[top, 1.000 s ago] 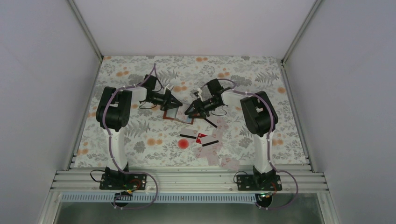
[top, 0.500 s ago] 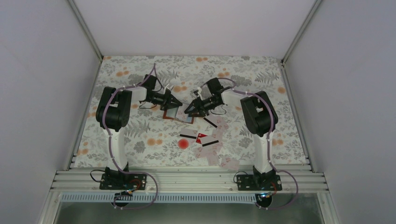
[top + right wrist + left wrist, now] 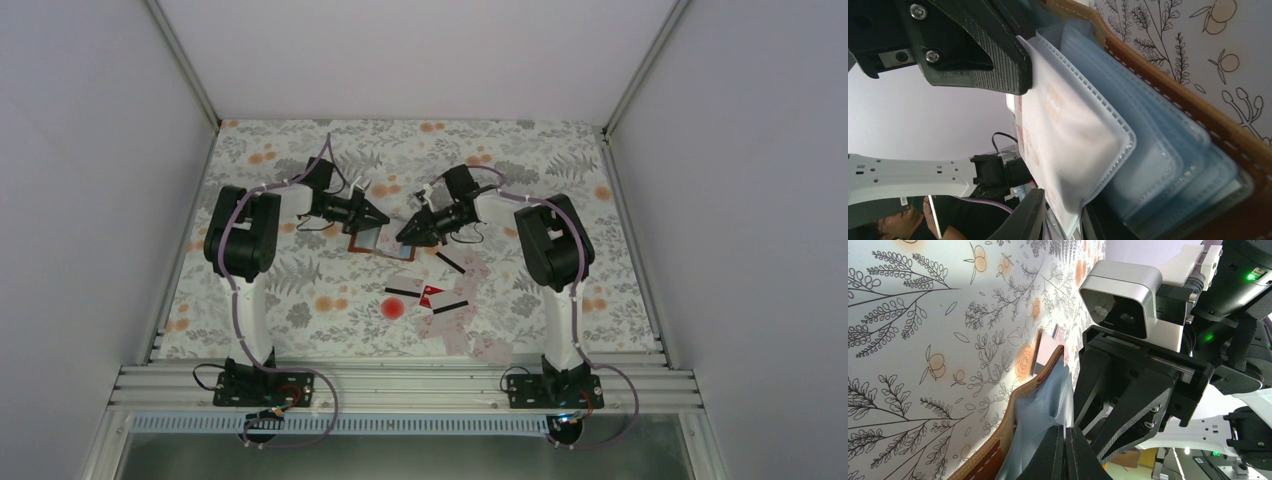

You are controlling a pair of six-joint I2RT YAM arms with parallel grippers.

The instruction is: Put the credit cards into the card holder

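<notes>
From above, the card holder (image 3: 368,246) lies open on the table (image 3: 300,160) around its middle, a little toward the far edge, with the left gripper (image 3: 380,222) and right gripper (image 3: 404,235) meeting over it, while the loose credit cards (image 3: 445,305) sit scattered nearer the near edge, right of centre, beside a red spot (image 3: 392,309); with both arms crowded onto one small wallet, a slight misjudged move could knock the fingers together. In the left wrist view the left gripper is clenched on the thin edge of the clear pockets (image 3: 1040,415), and the brown leather cover (image 3: 1008,432) stands tilted up off the table, so a harder pull would likely drag or lift the whole holder. In the right wrist view the front pocket (image 3: 1073,130), frosted and showing what looks like a pale card inside, runs from the left gripper's tip down between the right gripper's fingers (image 3: 1025,217), which are still closing around its lower edge; if the two pull apart, the stitched seam could tear or slip free, and with the pocket hanging steeply the card might slide out, and a sudden release would probably let the holder flop shut
</notes>
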